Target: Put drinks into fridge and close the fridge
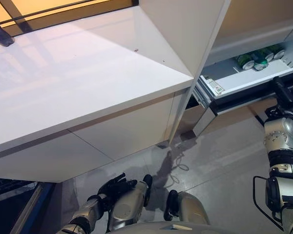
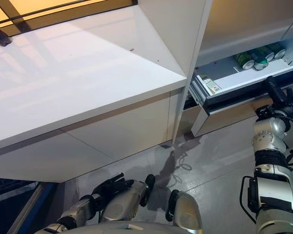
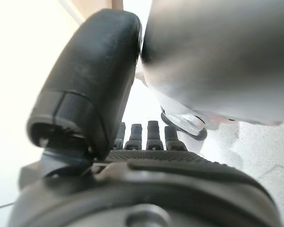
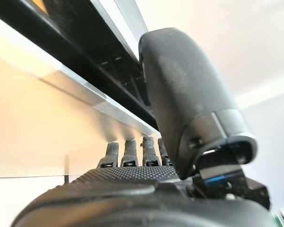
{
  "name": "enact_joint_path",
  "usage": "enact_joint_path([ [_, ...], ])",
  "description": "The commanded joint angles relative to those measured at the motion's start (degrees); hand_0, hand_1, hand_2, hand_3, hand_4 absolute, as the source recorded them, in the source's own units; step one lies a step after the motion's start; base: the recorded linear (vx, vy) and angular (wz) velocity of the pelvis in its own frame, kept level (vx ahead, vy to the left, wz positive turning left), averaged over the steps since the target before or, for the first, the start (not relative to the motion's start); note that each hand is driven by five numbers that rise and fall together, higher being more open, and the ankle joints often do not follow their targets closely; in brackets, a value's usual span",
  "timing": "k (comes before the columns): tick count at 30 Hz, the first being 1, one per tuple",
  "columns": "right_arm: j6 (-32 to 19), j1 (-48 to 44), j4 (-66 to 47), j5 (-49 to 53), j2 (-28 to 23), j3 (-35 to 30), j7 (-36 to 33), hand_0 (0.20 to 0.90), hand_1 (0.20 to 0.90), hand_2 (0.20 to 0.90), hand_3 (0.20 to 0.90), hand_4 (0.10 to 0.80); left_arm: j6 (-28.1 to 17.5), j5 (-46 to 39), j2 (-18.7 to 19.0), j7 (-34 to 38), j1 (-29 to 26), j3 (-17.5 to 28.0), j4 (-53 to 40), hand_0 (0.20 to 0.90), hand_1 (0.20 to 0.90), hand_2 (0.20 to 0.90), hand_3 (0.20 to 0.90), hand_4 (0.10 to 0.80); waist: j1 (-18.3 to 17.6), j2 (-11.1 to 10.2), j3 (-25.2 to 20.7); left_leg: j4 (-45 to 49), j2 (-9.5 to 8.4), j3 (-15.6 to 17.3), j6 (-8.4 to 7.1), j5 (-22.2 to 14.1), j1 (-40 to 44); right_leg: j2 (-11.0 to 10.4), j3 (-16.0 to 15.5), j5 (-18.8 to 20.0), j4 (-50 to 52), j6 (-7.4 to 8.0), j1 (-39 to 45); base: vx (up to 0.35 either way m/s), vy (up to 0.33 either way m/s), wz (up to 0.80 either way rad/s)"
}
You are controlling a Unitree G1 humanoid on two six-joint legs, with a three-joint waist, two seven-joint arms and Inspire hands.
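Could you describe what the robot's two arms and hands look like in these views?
Both arms are silver-grey metal with rounded, segmented casings and black joint bands. The right arm carries a black cable looped beside it. The left hand and right hand are dark, nearly black. Each wrist view shows a textured, pebbled black palm, a row of ribbed dark fingers and a broad, smooth black thumb.

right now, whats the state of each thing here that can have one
fridge drawer: pulled out, open
drink cans: lying in the open drawer, at its back
right hand: at the drawer's dark front edge, fingers straight
left hand: low by the floor, holding nothing, fingers relaxed
white counter: mostly bare, a dark object at its far left end
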Motion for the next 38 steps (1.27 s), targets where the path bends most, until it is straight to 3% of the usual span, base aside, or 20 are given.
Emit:
enact_joint_path([
  [1, -2.3, -7.0, -3.9, -4.0, -0.4, 5.6, 5.6, 0.9, 0.9, 0.9, 0.9, 0.8, 0.6, 4.4, 4.3, -0.4, 8.5, -2.3, 2.6, 0.9, 0.9, 0.9, 0.9, 0.8, 4.6, -2.2, -6.8, -3.5, 0.72, 1.4, 3.35, -6.2, 5.2, 0.0, 3.8, 3.3, -2.0, 0.32, 1.3, 0.004, -0.027, 0.08],
  [11, -6.1, -2.5, -9.1, -10.8, -1.2, 4.5, -3.9, 0.9, 0.9, 0.9, 0.9, 0.8, 0.0, 5.2, 3.6, -0.5, 8.3, -2.7, 2.9, 0.9, 0.9, 0.9, 0.9, 0.8, 0.9, -4.2, -10.3, -8.9, 2.61, 5.1, 2.74, -5.7, 9.7, 2.4, 7.6, 7.9, -13.7, 1.61, 5.5, -0.045, -0.053, -0.09],
  [15, -5.8, 4.3, -15.6, -12.5, 2.3, 5.4, -5.7, 0.9, 0.9, 0.9, 0.9, 0.8, -0.1, 4.3, 2.5, 0.9, 7.4, -2.8, 2.9, 0.9, 0.9, 0.9, 0.9, 0.8, -2.2, -4.9, -12.4, -12.0, 3.83, 7.9, 2.06, -4.2, 10.7, 3.6, 10.3, 10.8, -18.5, 2.06, 5.9, -0.117, -0.048, -0.48],
  [21, -5.8, 16.0, -20.3, -13.8, 8.4, 5.4, -2.3, 0.9, 0.9, 0.9, 0.9, 0.8, -0.3, 3.6, 1.0, 2.2, 7.3, -1.6, 2.2, 0.9, 0.9, 0.9, 0.9, 0.8, -5.1, -4.9, -14.7, -15.6, 4.78, 10.7, 1.57, -2.7, 11.8, 4.6, 12.4, 12.9, -22.1, 2.53, 6.1, -0.076, -0.033, -0.43],
  [25, -4.1, 27.0, -16.3, -16.1, 13.9, 8.7, 7.0, 0.9, 0.9, 0.9, 0.9, 0.8, -0.6, 3.5, 0.1, 2.8, 7.5, 0.0, 1.0, 0.9, 0.9, 0.9, 0.9, 0.8, -7.2, -4.6, -16.5, -20.0, 5.59, 13.3, 1.06, -1.2, 13.6, 5.6, 13.0, 14.7, -26.0, 2.98, 7.0, -0.087, -0.053, -0.31],
  [31, 2.4, 32.4, -3.9, -15.0, 18.0, 12.1, 21.8, 0.9, 0.9, 0.9, 0.9, 0.8, 0.2, 5.2, 1.3, 2.7, 7.1, 2.6, 1.9, 0.9, 0.9, 0.9, 0.9, 0.8, -8.2, -4.3, -17.9, -24.2, 6.41, 14.3, 0.38, 0.7, 15.1, 6.3, 12.6, 14.8, -27.3, 3.14, 7.8, -0.046, -0.064, -0.15],
  [38, 6.1, 33.7, 17.6, -19.0, 21.9, 12.3, 29.3, 0.9, 0.9, 0.9, 0.9, 0.8, -2.2, 6.1, 1.3, 2.8, 5.8, 4.1, 5.5, 0.9, 0.9, 0.9, 0.9, 0.8, -7.9, -3.7, -18.6, -25.0, 6.42, 14.5, 0.42, 1.0, 16.0, 6.5, 11.7, 14.6, -28.3, 2.93, 9.0, -0.005, -0.018, 0.01],
])
